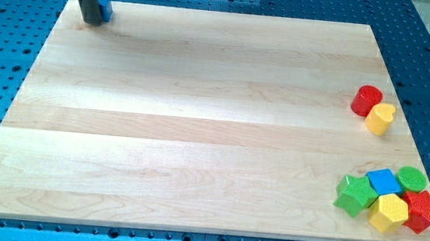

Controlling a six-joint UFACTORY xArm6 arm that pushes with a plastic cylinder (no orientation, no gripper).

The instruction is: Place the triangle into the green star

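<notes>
The rod's tip [92, 21] stood at the desk's [190, 134] top-left corner, touching a blue block [105, 11], apparently the triangle, mostly hidden behind it. The arm carried no end effector, only the rod. The green star [355, 194] lay far off at the bottom right, clustered with a blue cube [384, 181], green cylinder [411, 179], yellow block [389, 212] and red star [421, 210]. A red cylinder [366, 100] touched a yellow heart [380, 118] at the right edge.
</notes>
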